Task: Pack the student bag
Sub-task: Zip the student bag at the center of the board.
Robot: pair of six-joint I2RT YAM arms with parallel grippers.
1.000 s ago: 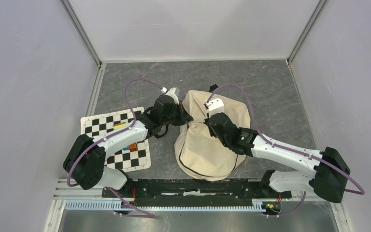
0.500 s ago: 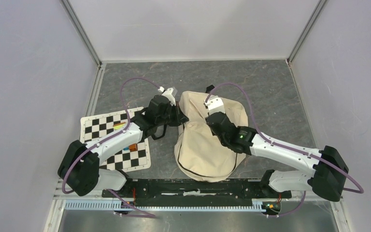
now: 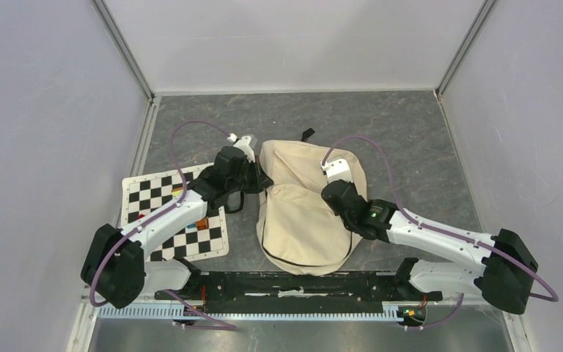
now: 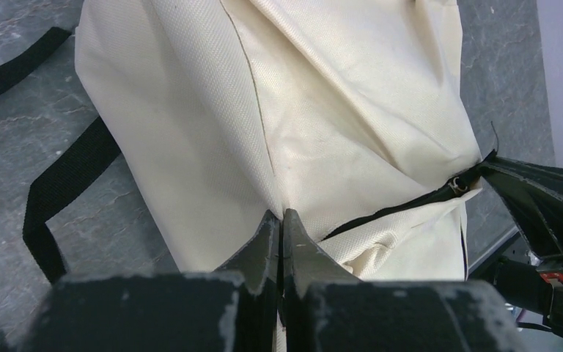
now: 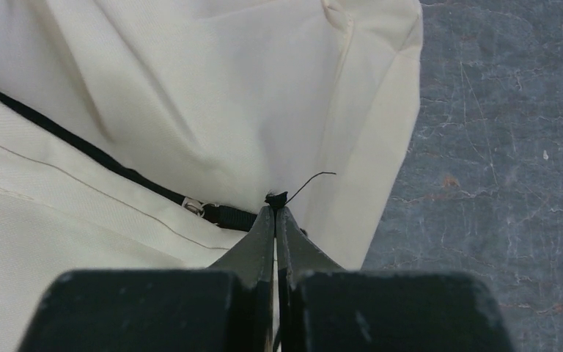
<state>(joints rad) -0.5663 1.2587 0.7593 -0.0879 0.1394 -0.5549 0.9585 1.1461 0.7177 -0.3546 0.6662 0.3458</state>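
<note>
– Starting overhead: where does the student bag (image 3: 304,220) lie?
– On the grey table (image 3: 410,139), between my left arm (image 3: 168,216) and right arm (image 3: 440,238). It is to the right of the checkered mat (image 3: 154,194) and apart from it. My left wrist sits beside its left edge, my right one over it.
– Left wrist view?
– My left gripper (image 4: 282,218) is pressed fully together, pinching a fold of the cream fabric just above the black zipper (image 4: 396,209). A black strap (image 4: 59,183) loops on the table at the bag's left side.
– Right wrist view?
– My right gripper (image 5: 275,213) is likewise closed tight, nipping a small black tab (image 5: 276,197) at the zipper's end. A loose thread (image 5: 311,180) curls off the tab, and the silver pull (image 5: 192,206) sits just left of it. Table surface shows beyond the bag's right edge.
</note>
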